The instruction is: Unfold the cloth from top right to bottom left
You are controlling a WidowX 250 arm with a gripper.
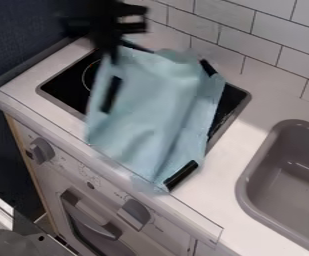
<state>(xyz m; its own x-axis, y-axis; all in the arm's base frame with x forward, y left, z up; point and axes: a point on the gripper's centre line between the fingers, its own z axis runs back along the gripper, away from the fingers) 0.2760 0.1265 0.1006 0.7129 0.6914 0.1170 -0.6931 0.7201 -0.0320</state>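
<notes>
The light blue cloth point(153, 107) is spread over the black stove top, with soft creases and a fold line along its right side. Black strips show at its left part, upper right edge and bottom corner. Its lower end reaches the counter's front edge. The black gripper point(116, 42) is at the cloth's upper left corner, blurred, over the back left of the stove. Whether it holds the fabric there cannot be made out.
Dark stove surface point(66, 90) shows left of the cloth, and a strip of it at the right. The grey sink point(250, 172) is set into the white counter point(227, 150) at the right. A tiled wall point(250, 42) stands behind; knobs point(135, 212) are on the front.
</notes>
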